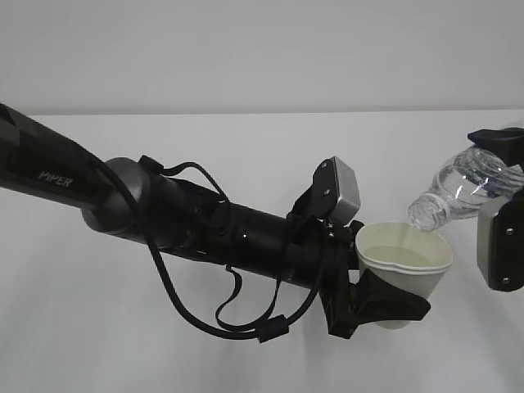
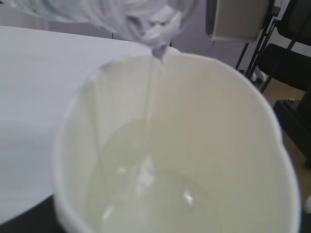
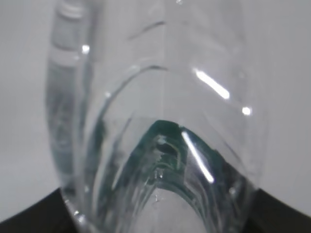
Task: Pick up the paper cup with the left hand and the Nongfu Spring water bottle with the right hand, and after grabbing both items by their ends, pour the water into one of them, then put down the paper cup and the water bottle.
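**Water runs from tipped bottle into held cup**

Black fingers of the left hand (image 1: 378,307) pinch the paper cup (image 1: 404,266) around its lower part, holding it upright above the white table (image 1: 246,164), right of the middle. The cup's rim is squeezed slightly out of round, and pale liquid lies in its bottom. Just right of it, the right hand (image 1: 501,205) grips the water bottle (image 1: 458,190) by its far end, tilted with the neck down and to the left. The bottle's open mouth sits over the cup's far rim. From the left wrist, a thin stream falls into the pool inside the cup.
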Action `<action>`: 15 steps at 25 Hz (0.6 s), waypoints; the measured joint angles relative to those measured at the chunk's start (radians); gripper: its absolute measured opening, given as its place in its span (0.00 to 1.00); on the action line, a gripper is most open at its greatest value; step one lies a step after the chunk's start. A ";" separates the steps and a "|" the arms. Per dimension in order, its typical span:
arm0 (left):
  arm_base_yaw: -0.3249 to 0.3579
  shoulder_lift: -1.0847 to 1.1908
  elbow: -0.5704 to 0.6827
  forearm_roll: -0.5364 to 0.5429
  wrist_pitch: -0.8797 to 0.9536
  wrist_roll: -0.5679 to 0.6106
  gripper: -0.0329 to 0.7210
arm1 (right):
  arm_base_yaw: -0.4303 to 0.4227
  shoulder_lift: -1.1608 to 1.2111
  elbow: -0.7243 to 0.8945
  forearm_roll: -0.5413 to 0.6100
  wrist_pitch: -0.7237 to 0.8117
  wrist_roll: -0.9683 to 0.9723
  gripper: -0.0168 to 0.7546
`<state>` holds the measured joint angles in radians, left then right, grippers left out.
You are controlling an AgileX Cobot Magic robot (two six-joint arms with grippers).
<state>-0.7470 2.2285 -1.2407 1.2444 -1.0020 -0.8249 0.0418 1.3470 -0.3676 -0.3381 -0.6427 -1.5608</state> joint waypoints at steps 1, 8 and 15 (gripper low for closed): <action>0.000 0.000 0.000 0.000 0.000 0.000 0.62 | 0.000 0.000 0.000 -0.002 0.000 0.000 0.58; 0.000 0.000 0.000 0.000 0.000 0.000 0.62 | 0.000 0.000 0.000 -0.006 0.002 0.000 0.58; 0.000 0.000 0.000 0.000 0.000 0.000 0.62 | 0.000 0.000 0.000 -0.008 0.006 0.000 0.58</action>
<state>-0.7470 2.2285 -1.2407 1.2444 -1.0020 -0.8249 0.0418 1.3470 -0.3676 -0.3458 -0.6370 -1.5608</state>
